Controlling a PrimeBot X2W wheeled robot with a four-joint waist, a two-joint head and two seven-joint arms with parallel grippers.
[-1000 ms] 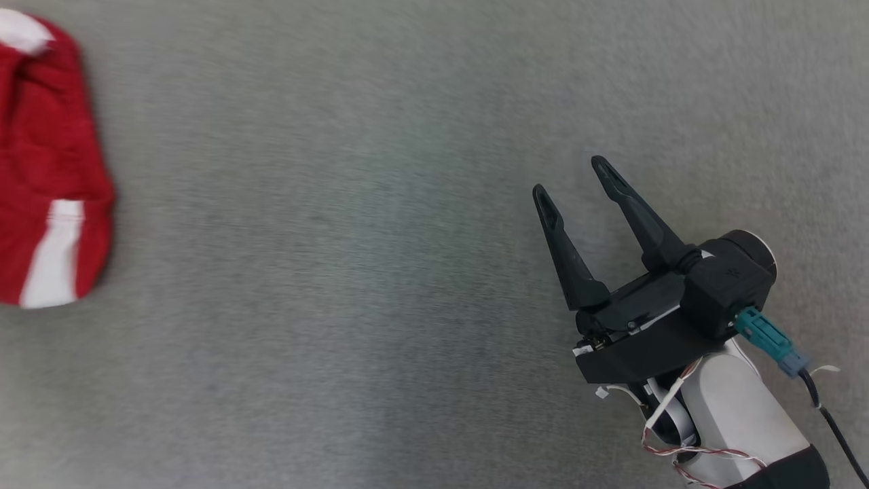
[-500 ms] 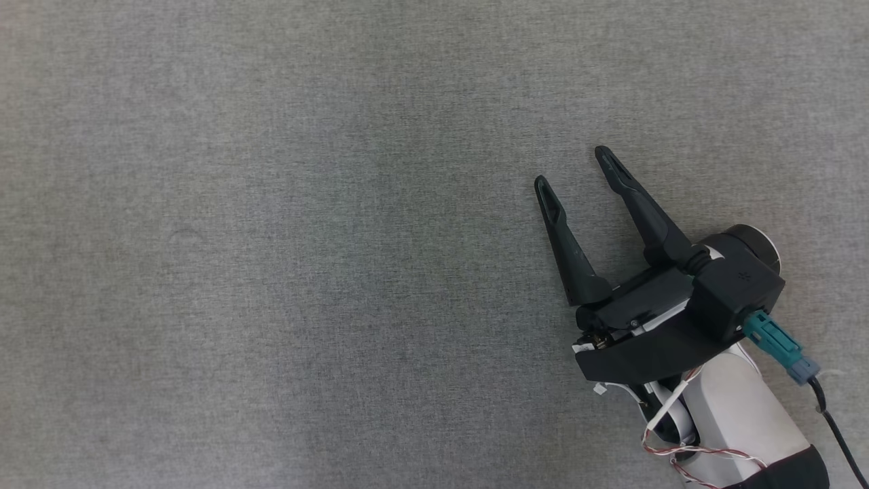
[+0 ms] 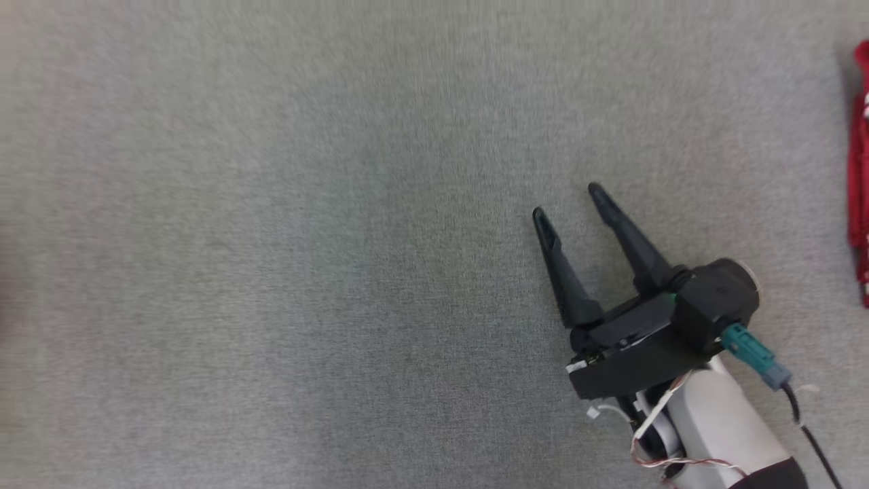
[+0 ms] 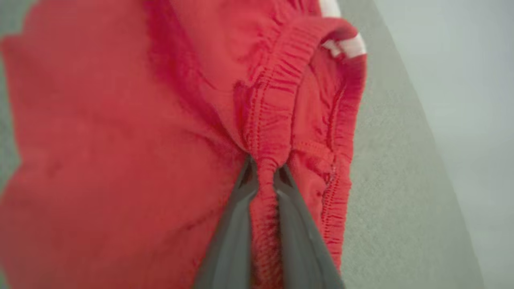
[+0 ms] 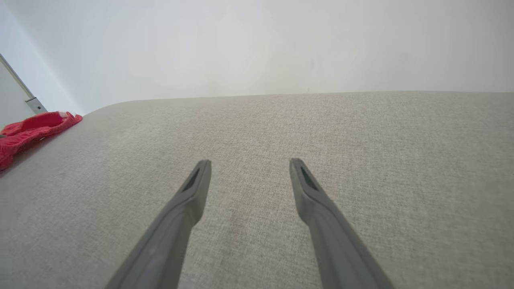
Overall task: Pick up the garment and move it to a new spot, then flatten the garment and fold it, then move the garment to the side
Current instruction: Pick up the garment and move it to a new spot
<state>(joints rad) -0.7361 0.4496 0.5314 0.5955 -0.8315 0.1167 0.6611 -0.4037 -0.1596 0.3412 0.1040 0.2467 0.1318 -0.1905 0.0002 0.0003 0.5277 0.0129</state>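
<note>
My left fingers clamp the red cloth garment by its elastic waistband, cloth trailing beyond their tips; my right fingers gape empty over the grey fabric counter.

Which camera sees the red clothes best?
Left wrist view: the red garment spreads across it, waistband pinched between the left gripper's fingers. Head view has a red sliver at its right edge; right wrist view, a red heap.
</note>
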